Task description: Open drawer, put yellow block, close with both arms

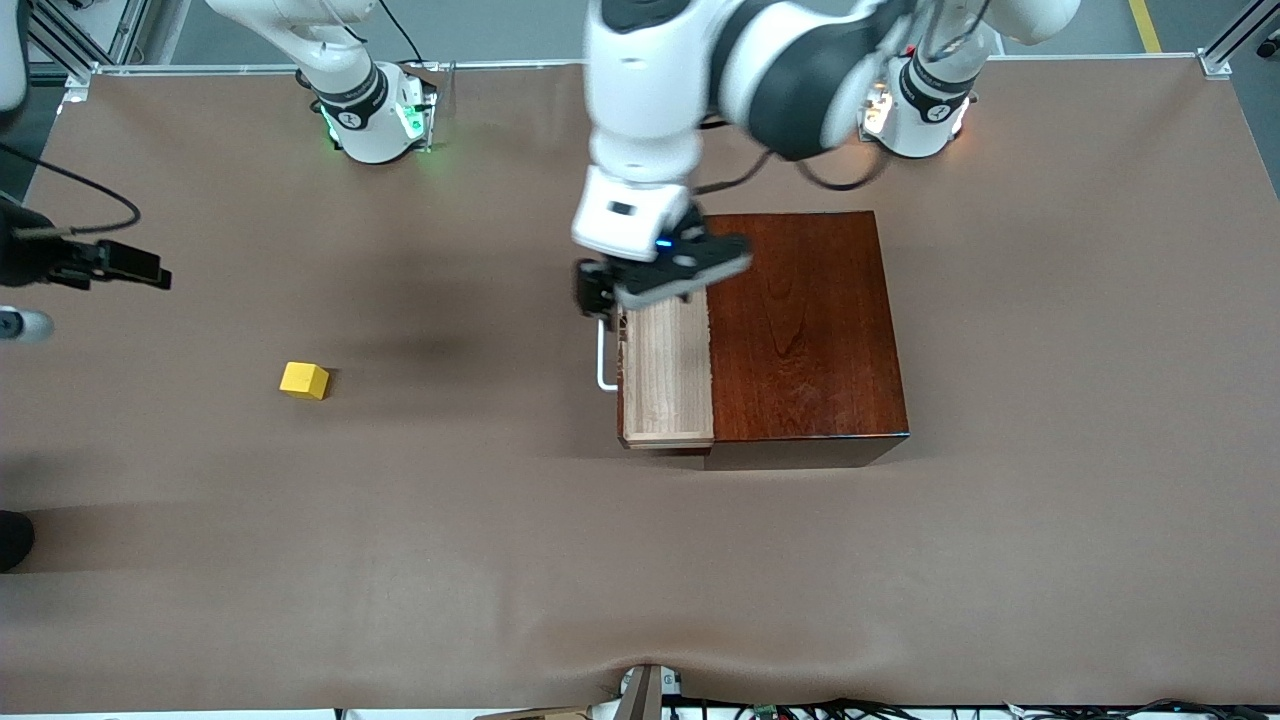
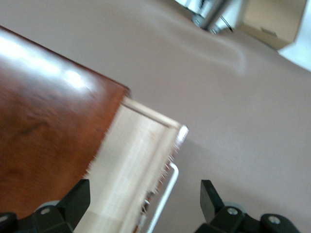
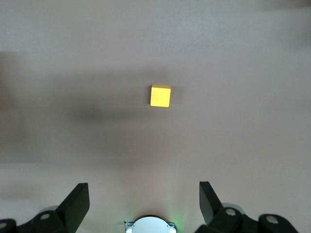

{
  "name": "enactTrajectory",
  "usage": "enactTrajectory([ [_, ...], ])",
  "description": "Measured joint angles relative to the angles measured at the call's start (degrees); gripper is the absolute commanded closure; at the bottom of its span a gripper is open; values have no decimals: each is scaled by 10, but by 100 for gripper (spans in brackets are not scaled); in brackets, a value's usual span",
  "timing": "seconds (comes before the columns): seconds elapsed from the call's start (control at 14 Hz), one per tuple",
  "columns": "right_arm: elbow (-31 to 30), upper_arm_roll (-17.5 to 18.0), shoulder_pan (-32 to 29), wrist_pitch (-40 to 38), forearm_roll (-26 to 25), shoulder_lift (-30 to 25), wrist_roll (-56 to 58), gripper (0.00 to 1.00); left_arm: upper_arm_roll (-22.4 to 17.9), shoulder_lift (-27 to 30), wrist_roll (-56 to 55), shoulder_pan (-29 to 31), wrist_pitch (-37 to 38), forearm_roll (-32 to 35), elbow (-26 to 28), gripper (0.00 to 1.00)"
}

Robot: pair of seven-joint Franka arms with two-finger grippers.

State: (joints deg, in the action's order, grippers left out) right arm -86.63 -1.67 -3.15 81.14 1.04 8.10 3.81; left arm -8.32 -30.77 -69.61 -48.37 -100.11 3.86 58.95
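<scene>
I see the yellow block, light and rigid: pinch opposite flat faces. Right gripper spread; left gripper spread over drawer.

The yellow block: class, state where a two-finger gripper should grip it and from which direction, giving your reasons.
Grip the yellow block across two opposite flat side faces, coming straight down from above. It is a small cube lying flat on the bare table with nothing beside it, so the sides are free. The right gripper is open, probably wide enough to straddle it.
</scene>
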Motion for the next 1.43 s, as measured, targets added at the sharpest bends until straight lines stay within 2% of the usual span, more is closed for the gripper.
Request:
enactTrajectory([
  [0.36, -8, 3, 1, 31, 0, 45, 0, 0, 0, 35, 123, 74, 58, 0, 5, 0],
  [0.72, -77, 4, 4, 120, 0, 55, 0, 0, 1, 83, 241, 146, 108, 0, 31, 0],
  [1.22, -195, 5, 11, 269, 0, 61, 0, 0, 2, 216, 394, 240, 122, -2, 175, 0],
  [1.43, -215, 4, 11, 298, 0, 76, 0, 0, 2, 267, 480, 283, 127, -2, 238, 0],
])
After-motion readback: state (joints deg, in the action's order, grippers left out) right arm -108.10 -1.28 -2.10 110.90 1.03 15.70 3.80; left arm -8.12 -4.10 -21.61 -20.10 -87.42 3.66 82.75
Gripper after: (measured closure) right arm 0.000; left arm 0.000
